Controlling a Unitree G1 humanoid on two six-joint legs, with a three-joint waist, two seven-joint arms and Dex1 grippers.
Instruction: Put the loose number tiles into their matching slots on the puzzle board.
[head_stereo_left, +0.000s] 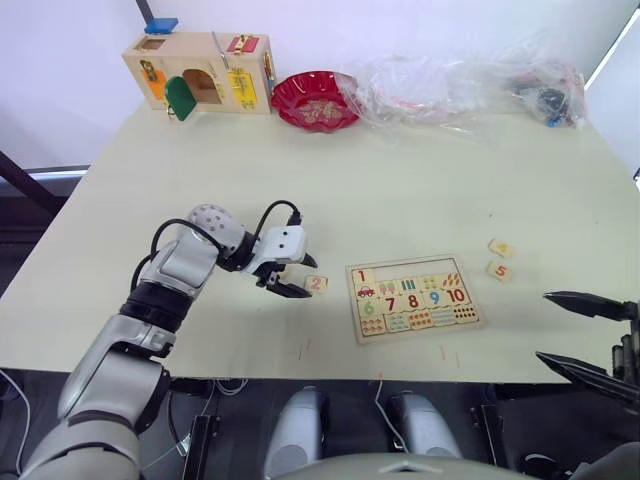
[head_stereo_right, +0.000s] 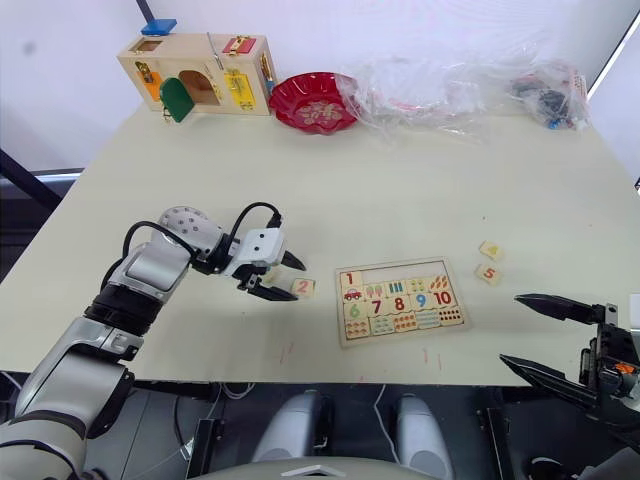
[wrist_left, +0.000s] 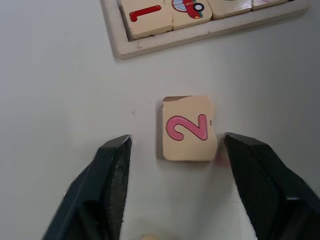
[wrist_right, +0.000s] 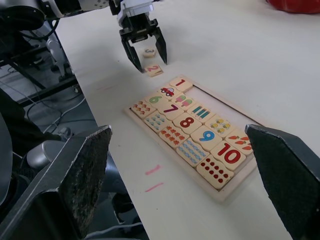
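The left pincer (wrist_left: 172, 165) hangs open around the 2 tile (wrist_left: 188, 128) lying on the worktop (head_stereo_left: 400, 180) beside the puzzle board (head_stereo_left: 413, 298), so closing on it seems next, while the right pincer (head_stereo_right: 535, 335) waits open.

Matt pale-wood 2 tile (wrist_left: 188, 128), matt table (wrist_left: 60, 100)

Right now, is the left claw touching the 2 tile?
Apart. The left wrist view shows the 2 tile lying flat on the table between the left claw's open fingers, with bare table showing on both sides of the tile.
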